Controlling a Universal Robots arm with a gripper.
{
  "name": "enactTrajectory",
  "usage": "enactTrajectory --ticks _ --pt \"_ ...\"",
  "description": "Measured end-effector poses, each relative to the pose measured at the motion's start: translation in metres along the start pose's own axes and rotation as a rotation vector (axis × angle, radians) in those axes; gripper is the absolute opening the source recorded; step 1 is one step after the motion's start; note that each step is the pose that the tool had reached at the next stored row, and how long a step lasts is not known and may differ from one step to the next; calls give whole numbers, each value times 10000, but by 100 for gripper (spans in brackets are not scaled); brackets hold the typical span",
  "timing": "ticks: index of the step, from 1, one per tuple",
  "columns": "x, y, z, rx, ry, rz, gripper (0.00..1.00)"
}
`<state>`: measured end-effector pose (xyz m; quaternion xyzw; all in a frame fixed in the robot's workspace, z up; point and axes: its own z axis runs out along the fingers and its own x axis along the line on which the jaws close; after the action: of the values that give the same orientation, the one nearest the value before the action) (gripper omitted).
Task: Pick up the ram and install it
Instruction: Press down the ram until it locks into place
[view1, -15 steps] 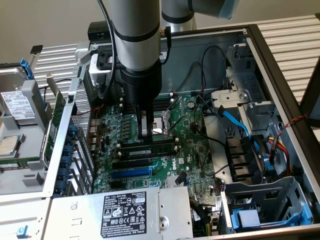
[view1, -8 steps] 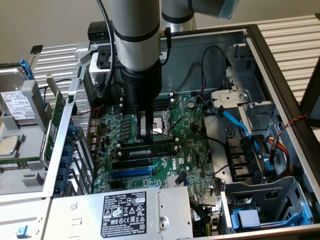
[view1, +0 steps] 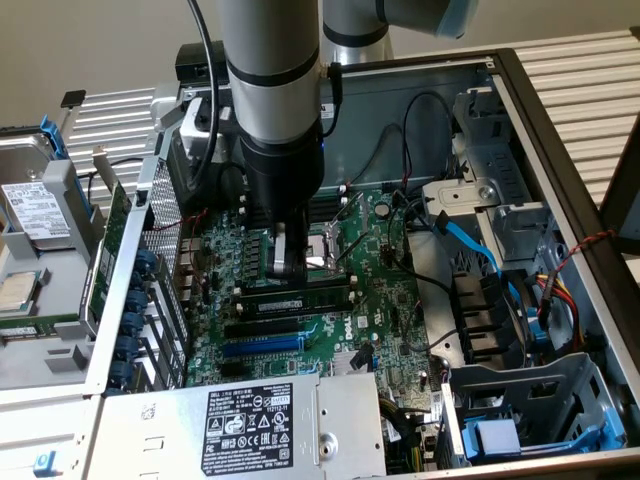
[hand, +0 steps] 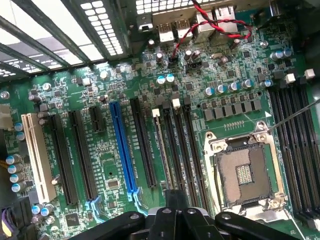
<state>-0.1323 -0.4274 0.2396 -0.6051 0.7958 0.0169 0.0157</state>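
The ram (view1: 322, 297), a long green stick with black chips, lies level along a black memory slot on the motherboard (view1: 390, 300). My gripper (view1: 288, 272) comes straight down over its middle, fingers shut at its upper edge. In the wrist view the ram (hand: 161, 145) is edge-on, a thin pale strip in the slot beside three bare memory slots (hand: 184, 150), only one with a white end clip. It runs under my gripper (hand: 176, 199). The frames do not show whether it is fully seated.
The open CPU socket (hand: 245, 175) lies just beside the slots, and the blue expansion slot (hand: 122, 150) on the other side. Red and black wires (hand: 210, 25) cross the board's edge. The power supply (view1: 250, 425), drive cage (view1: 540, 410) and blue cable (view1: 470, 240) crowd the case.
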Motion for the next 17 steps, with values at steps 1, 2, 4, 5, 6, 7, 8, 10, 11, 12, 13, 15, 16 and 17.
enactTrajectory --ticks 1,2,4,5,6,7,8,10,11,12,13,15,16,17 --pt "0 0 2 8 -2 170 10" --pt "0 0 4 15 -3 341 10" --pt "0 0 7 31 -5 675 10" --pt "0 0 9 39 -7 860 10" --pt "0 0 11 46 -9 1027 10" --pt "1 0 12 54 -9 1196 10" --pt "1 0 14 62 -11 1369 10" --pt "1 0 17 77 -13 1704 10" --pt "1 0 19 85 -15 1873 10" --pt "1 0 20 93 -16 2038 10" --pt "1 0 22 100 -17 2205 10" --pt "1 0 24 115 -20 2535 10" --pt "1 0 25 122 -21 2695 10" --pt "1 0 26 130 -22 2860 10"
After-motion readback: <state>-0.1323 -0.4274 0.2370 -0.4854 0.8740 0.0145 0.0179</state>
